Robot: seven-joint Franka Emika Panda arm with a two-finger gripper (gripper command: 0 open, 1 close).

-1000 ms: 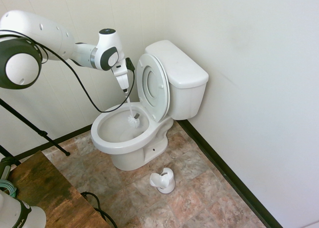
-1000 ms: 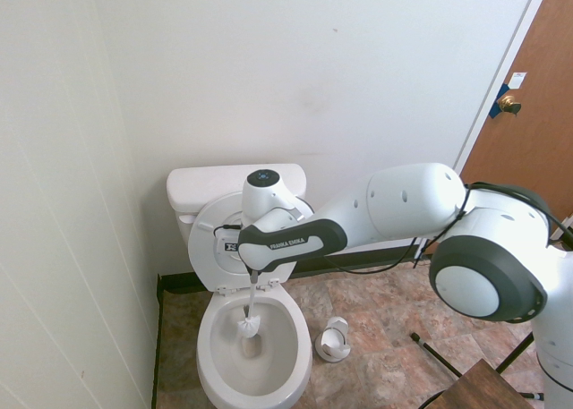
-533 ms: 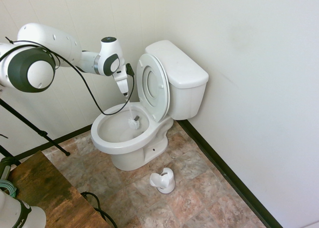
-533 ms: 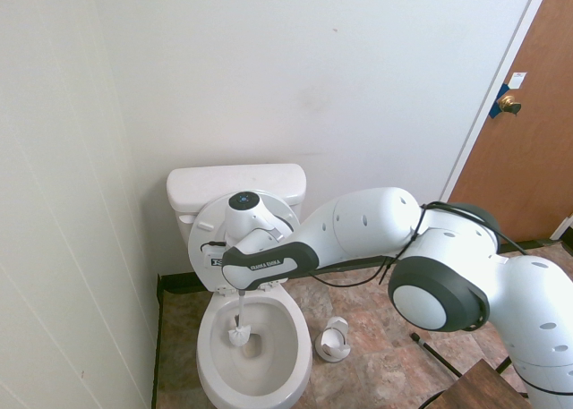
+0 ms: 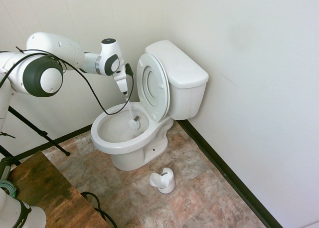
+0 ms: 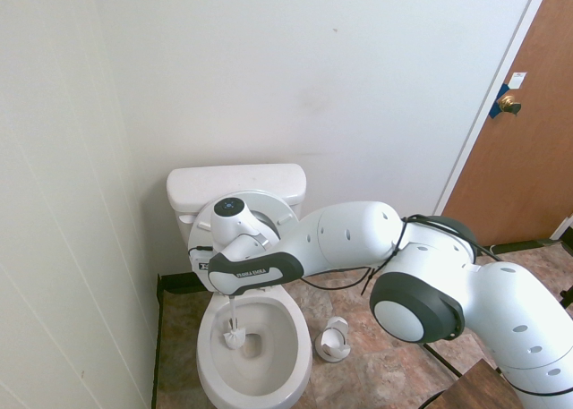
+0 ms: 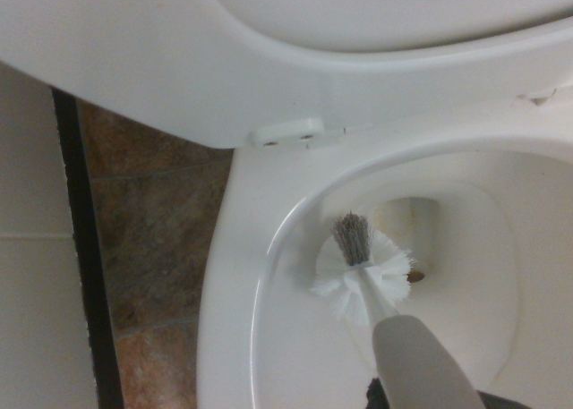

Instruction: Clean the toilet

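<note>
- The glossy white ceramic toilet (image 5: 149, 103) stands in the corner against the wall, seat and cover raised against the tank;
- the gripper (image 5: 124, 90) is clamped tight on a white toilet brush (image 6: 233, 324), pointing down; bristles inside the bowl.

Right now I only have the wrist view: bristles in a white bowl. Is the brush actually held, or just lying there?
Observer: Held. The gripper is shut on the toilet brush handle, brush hanging straight down.
Operator: Which part of the toilet is the head in?
Observer: Inside the bowl of the toilet, near the back wall, below the raised seat.
Operator: Where's the brush holder? I can't see it.
Observer: The white brush holder stands on the floor tiles in front of the toilet, empty, apart from the pedestal.
Operator: Anything behind me?
Observer: A closed brown door in the second exterior view.
</note>
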